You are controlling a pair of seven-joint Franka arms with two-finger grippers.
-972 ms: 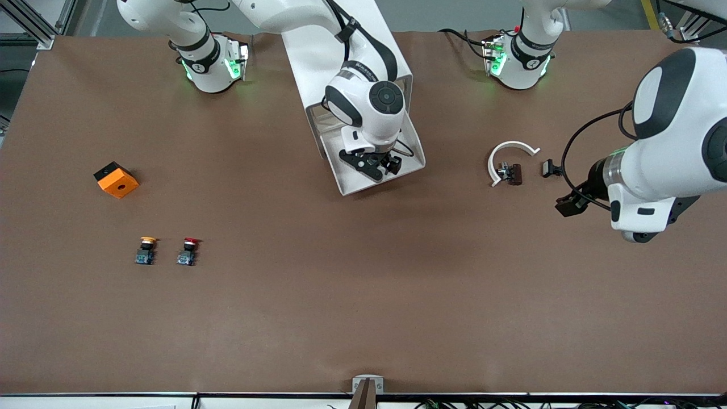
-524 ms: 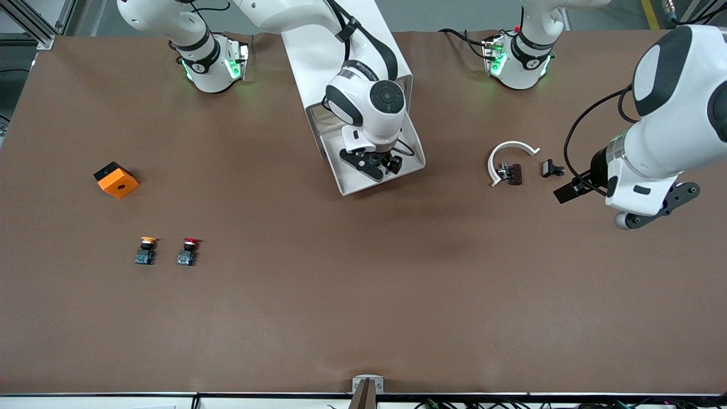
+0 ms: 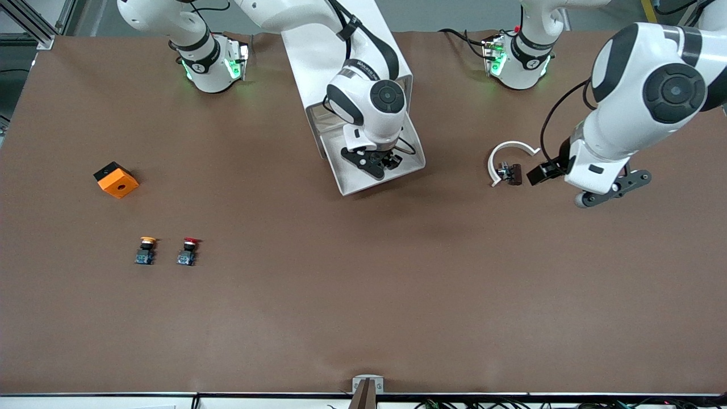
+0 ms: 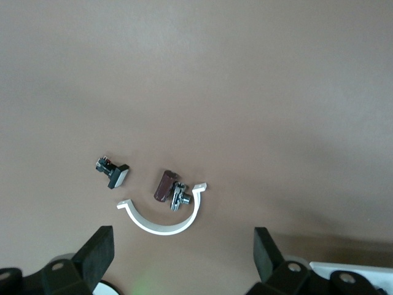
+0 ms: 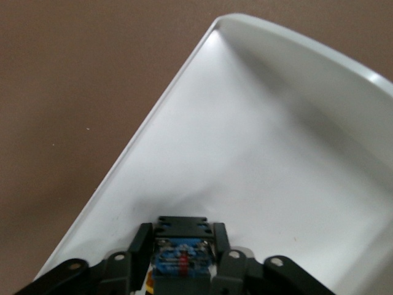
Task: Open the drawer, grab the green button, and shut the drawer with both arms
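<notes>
Inside the drawer (image 3: 349, 182), the right gripper (image 5: 182, 261) pinches the button (image 5: 182, 259); the left gripper (image 4: 184, 258) hangs spread

Front camera sits high, facing the arm bases, taking in the whole brown table (image 3: 363, 295). Left wrist camera looks straight down from well above a white clip (image 4: 164, 222), which the front view also shows (image 3: 507, 152). Right wrist camera sits close over the white drawer (image 5: 258, 153), shared with front (image 3: 346, 184).

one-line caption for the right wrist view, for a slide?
Right tool over the open white drawer, shut on a blue-based button.
</notes>
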